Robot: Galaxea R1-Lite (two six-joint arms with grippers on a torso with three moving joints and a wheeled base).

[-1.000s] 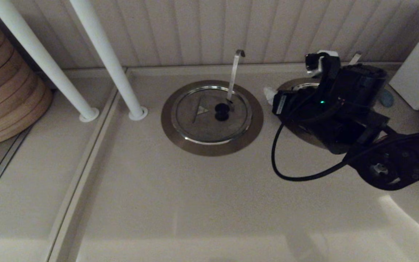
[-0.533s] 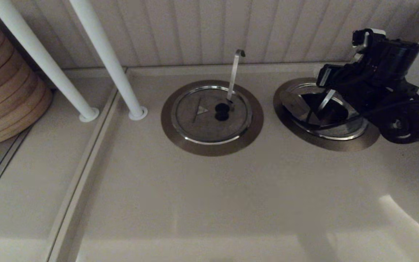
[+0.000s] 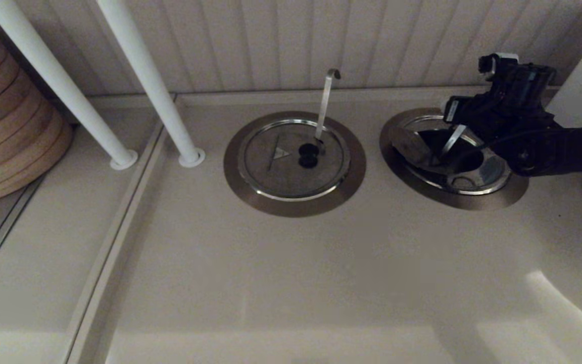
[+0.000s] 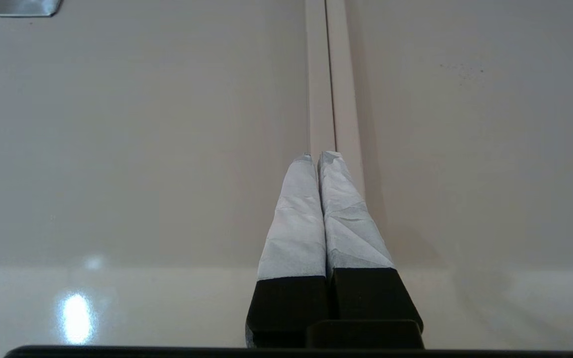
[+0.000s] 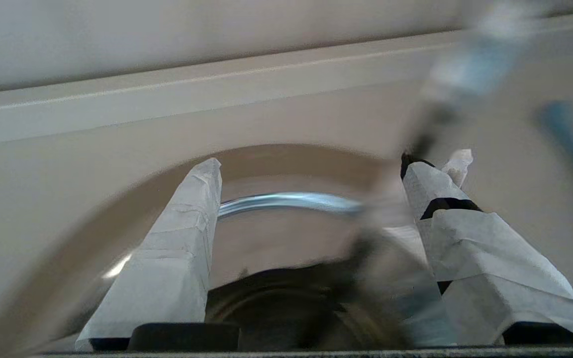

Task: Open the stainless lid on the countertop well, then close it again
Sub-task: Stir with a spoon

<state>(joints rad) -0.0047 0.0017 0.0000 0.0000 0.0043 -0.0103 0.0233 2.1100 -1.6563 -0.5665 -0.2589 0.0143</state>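
Two round wells sit side by side in the tabletop (image 3: 291, 283) before me, and the one I am working is the countertop well (image 3: 516, 194) on the right, with its wide brushed-steel ring and a straight, flat-ended ladle handle (image 3: 452, 140) leaning out of it. I judge the opening step done and the closing step about to begin: the stainless lid (image 3: 412, 146) is folded up along its hinge line, its raised half tilted over the left part of the well, so the dark interior shows. My right pincer (image 5: 311, 199) hovers over the far rim of this well, fingers spread wide and holding nothing, with the ladle handle blurred close by one finger. The right arm reaches in from the right edge of the head view, wrist bent down toward the back wall. Next I would need to bring the pincer to the raised half of the lid and ease it down flat without knocking the ladle handle. My left pincer (image 4: 322, 219) is parked away from the work over bare tabletop, fingers pressed together on nothing. The neighbouring well (image 3: 294, 163), lid flat and hook-tipped handle upright, is not part of the job.
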